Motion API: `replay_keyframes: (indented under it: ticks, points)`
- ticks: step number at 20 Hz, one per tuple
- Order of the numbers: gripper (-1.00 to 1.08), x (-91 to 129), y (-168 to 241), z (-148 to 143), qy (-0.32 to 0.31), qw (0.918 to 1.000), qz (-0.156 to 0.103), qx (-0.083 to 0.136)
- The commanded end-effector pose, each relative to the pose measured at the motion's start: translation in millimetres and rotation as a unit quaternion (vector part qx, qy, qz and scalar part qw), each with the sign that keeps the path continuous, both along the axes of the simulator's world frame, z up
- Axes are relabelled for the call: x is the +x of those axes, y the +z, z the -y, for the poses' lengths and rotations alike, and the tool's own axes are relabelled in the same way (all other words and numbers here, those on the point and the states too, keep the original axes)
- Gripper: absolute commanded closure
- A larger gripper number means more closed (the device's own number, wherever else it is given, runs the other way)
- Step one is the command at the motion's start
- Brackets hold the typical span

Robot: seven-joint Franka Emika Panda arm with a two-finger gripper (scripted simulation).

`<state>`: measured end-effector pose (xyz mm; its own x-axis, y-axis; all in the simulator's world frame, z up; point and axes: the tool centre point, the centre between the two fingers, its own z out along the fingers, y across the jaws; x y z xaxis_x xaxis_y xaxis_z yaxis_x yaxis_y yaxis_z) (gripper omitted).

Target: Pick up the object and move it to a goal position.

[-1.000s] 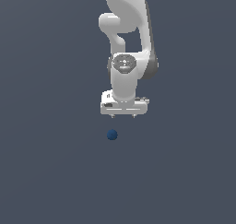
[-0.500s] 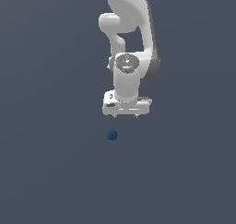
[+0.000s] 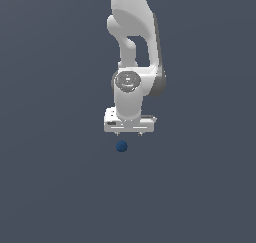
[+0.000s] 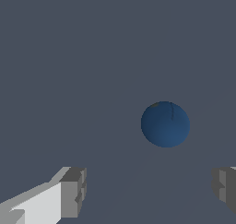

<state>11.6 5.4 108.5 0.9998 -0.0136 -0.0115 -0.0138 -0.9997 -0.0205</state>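
The object is a small dark blue ball (image 3: pixel 121 146) lying on the flat grey surface. My white gripper (image 3: pixel 129 134) hangs just above it, a little toward the exterior view's right of the ball, and does not touch it. In the wrist view the ball (image 4: pixel 165 124) lies ahead of the gap between my two fingertips, and my gripper (image 4: pixel 150 191) is open wide and empty. One grey fingertip (image 4: pixel 73 191) shows fully; the other (image 4: pixel 224 187) is cut off by the picture's edge.
The white arm (image 3: pixel 132 42) rises above the gripper. The plain grey surface (image 3: pixel 50 187) spreads all around the ball. No goal marker shows.
The arm and gripper have lowered slightly toward the ball. The ball has not moved.
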Motion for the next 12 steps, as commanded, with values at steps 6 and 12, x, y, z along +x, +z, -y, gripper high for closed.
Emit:
replay_keyframes:
  ticks: [6, 12]
  points:
    - [-0.92, 19.5, -22.8, 29.6, -0.008, 0.9999, 0.005, -0.009]
    - [-0.92, 21.8, -26.7, 34.6, -0.009, 0.9999, 0.005, -0.01]
